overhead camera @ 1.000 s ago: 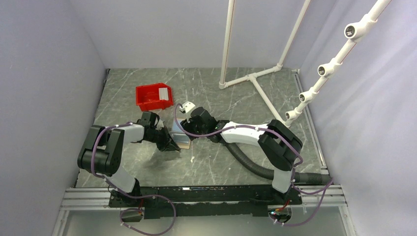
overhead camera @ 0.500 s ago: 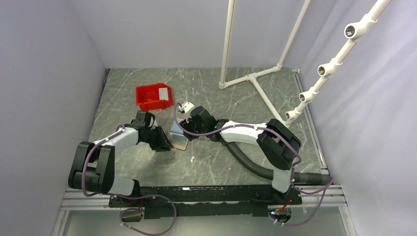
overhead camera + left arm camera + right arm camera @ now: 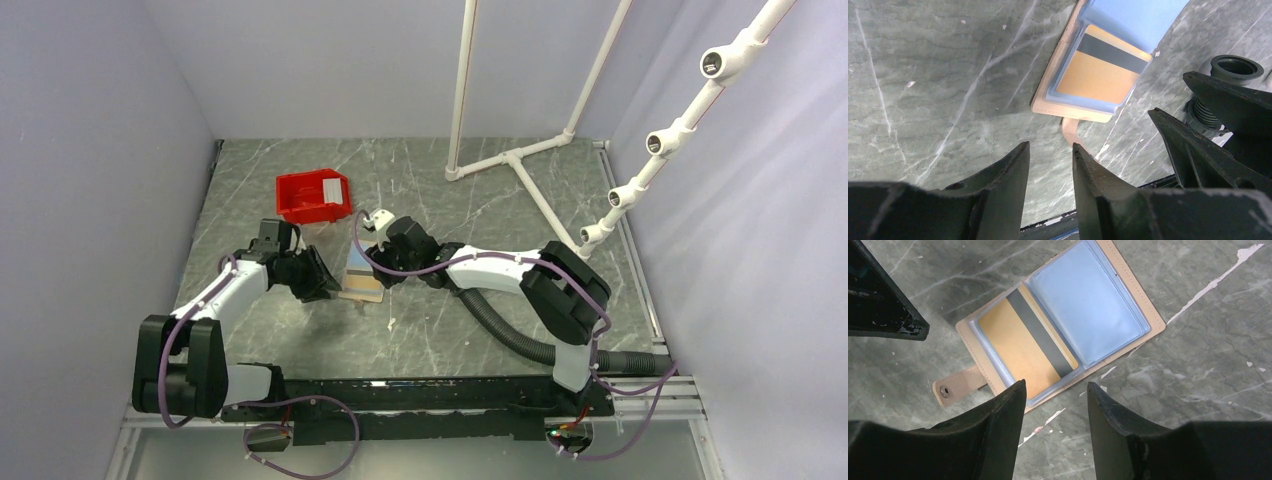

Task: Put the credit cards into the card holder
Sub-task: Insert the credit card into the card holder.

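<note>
1. Hovering over the worktop [image 3: 1198, 390], my right end effector [image 3: 1055, 390] has its jaws partly apart with nothing between them.
2. My left end effector [image 3: 1049, 150] is also partly open and empty, its two fingers clear of every object.
3. The card holder [image 3: 1128, 282] lies flat and open on the worktop, just ahead of and below my right fingertips. It sits between my two end effectors.
4. Its small snap strap [image 3: 1070, 129] points toward my left end effector and ends just ahead of the gap between those fingers.
5. The gold-brown card [image 3: 1023, 350], with its dark stripe showing, sits inside the clear pocket on the half nearer my right fingertips.
6. The far half shows a pale blue-grey face [image 3: 1083, 300]. I cannot tell whether it is a card or only the pocket.
7. Well beyond my left end effector stands a red bin [image 3: 300, 212], apart from the card holder.
8. A whitish flat piece [image 3: 335, 187] lies in the bin, at the end nearer my right arm.
</note>
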Controlling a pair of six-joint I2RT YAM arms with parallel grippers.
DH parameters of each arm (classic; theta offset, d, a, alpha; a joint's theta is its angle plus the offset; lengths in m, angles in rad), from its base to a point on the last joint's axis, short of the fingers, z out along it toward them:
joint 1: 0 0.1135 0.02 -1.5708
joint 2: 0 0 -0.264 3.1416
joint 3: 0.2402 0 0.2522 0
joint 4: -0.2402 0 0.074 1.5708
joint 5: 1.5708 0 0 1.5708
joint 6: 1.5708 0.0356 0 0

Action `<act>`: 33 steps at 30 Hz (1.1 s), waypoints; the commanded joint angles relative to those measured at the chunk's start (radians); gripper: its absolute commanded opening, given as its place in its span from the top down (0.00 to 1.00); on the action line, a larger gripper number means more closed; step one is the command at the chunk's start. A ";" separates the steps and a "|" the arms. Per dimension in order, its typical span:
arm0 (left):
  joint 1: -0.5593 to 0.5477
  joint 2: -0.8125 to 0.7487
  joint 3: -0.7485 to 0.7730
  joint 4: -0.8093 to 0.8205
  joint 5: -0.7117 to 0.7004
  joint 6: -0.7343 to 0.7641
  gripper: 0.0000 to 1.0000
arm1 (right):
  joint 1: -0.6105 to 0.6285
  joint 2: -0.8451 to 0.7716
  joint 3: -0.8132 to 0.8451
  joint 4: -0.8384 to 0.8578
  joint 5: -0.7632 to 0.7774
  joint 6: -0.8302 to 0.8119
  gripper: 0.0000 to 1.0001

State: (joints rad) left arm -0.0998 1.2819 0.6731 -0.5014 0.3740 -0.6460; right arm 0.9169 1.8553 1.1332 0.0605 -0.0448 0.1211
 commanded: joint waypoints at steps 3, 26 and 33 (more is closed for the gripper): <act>0.011 -0.006 0.027 0.023 0.050 0.004 0.56 | -0.029 0.033 0.088 -0.017 -0.079 0.062 0.48; 0.222 0.191 0.437 0.004 0.116 0.060 0.12 | -0.112 0.229 0.244 -0.184 -0.169 0.231 0.49; 0.220 0.503 0.822 -0.065 0.087 0.144 0.11 | -0.110 0.083 0.033 -0.067 -0.356 0.452 0.54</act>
State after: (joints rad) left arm 0.1253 1.6295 1.3315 -0.4931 0.4759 -0.5739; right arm 0.7979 2.0171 1.2659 -0.0422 -0.2451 0.4007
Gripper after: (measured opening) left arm 0.906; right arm 0.472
